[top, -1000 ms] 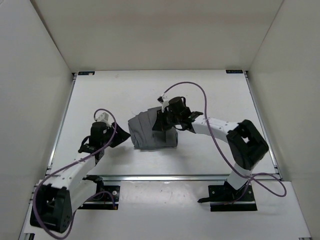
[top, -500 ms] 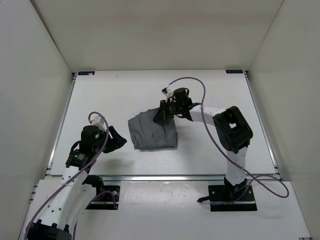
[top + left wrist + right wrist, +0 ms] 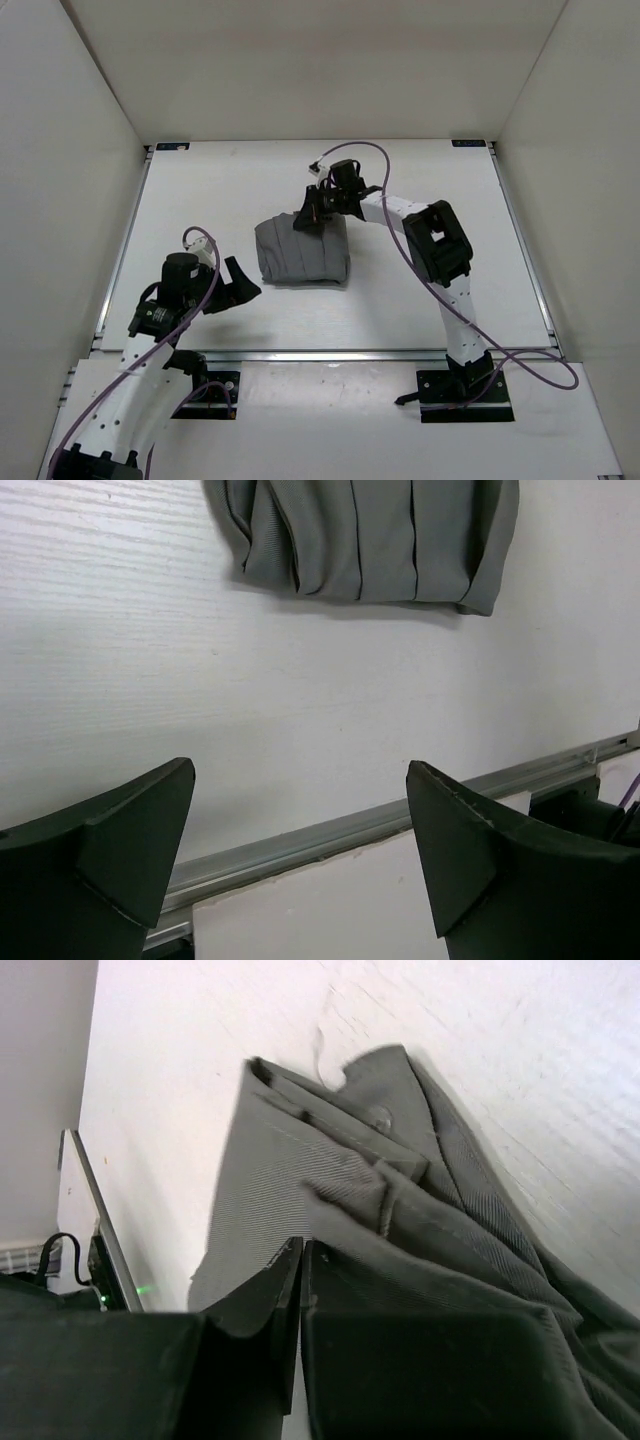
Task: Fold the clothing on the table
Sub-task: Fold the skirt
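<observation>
Grey pleated clothing (image 3: 300,255) lies bunched in a rough rectangle near the middle of the white surface (image 3: 420,180), its long fold lines running toward the near edge. The right fingers (image 3: 308,215) are closed, tips pressed together, and sit at the cloth's far edge; the right wrist view shows them low over rumpled layers, but I cannot tell whether any fabric is pinched between them. The left fingers (image 3: 238,280) are spread wide and hold nothing, hovering to the left of the garment and apart from it. From the left wrist, the clothing's near hem appears beyond the open fingers, with bare surface and the metal rail (image 3: 350,830) between.
</observation>
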{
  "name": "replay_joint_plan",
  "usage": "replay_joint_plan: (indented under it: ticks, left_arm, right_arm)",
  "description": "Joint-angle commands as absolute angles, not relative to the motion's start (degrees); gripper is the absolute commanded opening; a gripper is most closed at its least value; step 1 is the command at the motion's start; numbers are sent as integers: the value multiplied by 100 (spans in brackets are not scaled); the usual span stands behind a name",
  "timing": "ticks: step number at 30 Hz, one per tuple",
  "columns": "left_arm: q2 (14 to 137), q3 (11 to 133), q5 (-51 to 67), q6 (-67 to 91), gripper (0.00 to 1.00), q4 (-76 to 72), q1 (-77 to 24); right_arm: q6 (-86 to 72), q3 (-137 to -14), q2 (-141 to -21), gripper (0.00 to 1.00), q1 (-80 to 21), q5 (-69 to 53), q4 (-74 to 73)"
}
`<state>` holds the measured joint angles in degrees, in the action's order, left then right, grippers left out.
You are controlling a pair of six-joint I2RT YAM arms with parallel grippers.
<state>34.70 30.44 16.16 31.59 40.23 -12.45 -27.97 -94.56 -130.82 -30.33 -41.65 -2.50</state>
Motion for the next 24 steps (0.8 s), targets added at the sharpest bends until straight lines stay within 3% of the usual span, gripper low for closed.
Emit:
replay_joint_plan:
  ticks: [1,7,13,19,20,24]
  left_arm:
    - [3611,3410,1802,2971,98,4130,-1265]
    - [4060,3551,2030,2681,99,4210,-1309]
    - [3832,3533,2065,2699,99,4016,-1415]
    - [3920,3612,2513,2400,99,3902,-1380]
    - [4007,3743,2514,2295,99,4024,-1371]
    - [4192,4305,1998,1820,99,4568,-1415]
  right_arm:
    - [-2365,-9651,-11913,3,-2980,-4000,-659]
    - [-2197,-8213,-9988,19,-2681,-3166,-765]
    - [-2277,-6225,-8518,27,-2066,-2971,-80]
    - [-1723,-6109,-8332,34,-2021,-2497,-509]
    - [-1644,-6100,-8376,41,-2065,-2426,-536]
    - [-1669,-5986,-8604,50,-2355,-2312,-457]
